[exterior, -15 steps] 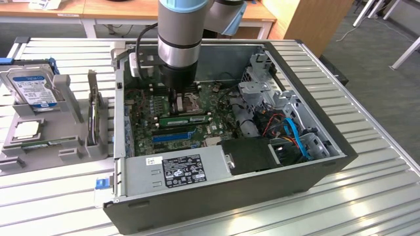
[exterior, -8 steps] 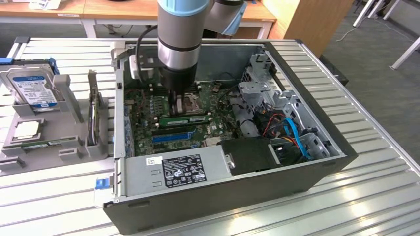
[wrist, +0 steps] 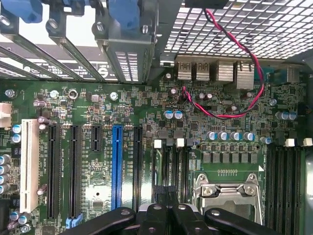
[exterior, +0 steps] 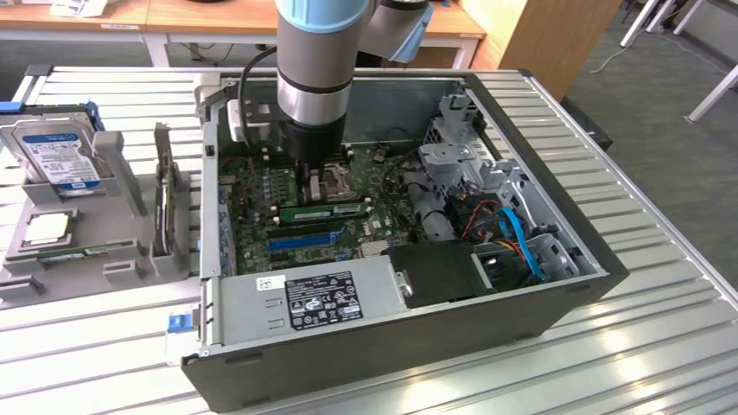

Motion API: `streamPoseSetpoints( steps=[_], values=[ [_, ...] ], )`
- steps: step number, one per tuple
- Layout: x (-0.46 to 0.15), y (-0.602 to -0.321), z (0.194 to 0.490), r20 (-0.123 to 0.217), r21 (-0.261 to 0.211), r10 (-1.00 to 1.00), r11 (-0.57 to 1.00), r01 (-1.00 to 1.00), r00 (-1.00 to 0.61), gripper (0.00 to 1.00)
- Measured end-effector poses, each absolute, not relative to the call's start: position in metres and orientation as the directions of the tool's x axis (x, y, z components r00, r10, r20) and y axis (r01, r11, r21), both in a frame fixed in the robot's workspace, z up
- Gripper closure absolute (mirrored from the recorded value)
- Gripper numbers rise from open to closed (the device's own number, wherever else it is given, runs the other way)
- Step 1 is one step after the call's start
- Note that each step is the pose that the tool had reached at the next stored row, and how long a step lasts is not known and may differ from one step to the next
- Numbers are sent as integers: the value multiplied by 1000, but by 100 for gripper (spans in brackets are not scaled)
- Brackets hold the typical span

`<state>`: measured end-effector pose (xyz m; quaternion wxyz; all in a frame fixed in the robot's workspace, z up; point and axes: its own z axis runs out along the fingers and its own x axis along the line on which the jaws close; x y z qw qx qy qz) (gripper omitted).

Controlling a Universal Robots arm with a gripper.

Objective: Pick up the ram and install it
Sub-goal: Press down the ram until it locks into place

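Stage: while the arm reaches down into the open computer case (exterior: 554, 285), the work looks to be at the seating end, as far as I can judge.
Jaws: the gripper (wrist: 168, 215) has its black fingers (wrist: 154, 218) pressed together along the bottom edge of the wrist frame, with nothing visibly held between them.
Gripper place: in the exterior view the gripper (exterior: 309, 177) sits at frame centre, low over the motherboard (exterior: 381, 169), just above the memory slots.
Ram: a long green stick (exterior: 325, 210) lies lengthwise on the motherboard at the middle of the exterior frame, right under the fingers; it seems to sit in a slot, but whether it is fully latched I cannot tell.
Second stick: another green stick (exterior: 58, 255) rests in the grey holder (exterior: 69, 268) at the lower left of the exterior frame, on the slatted surface (exterior: 645, 346).
Other parts: a blue-labelled hard drive (exterior: 58, 160) stands at the upper left; the power supply (exterior: 311, 298) fills the lower centre of the case.
Done: one stick appears picked and brought to the board.
Left: confirmation of a full seat; the pictures do not settle it.
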<state>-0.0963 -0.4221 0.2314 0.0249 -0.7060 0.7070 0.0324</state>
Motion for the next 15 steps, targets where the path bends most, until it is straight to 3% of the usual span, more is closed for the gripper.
streamPoseSetpoints(
  steps=[15],
  values=[
    [-96, -422, 227, -81, 10, -997, 1, -1000, -2, 90]
  ],
)
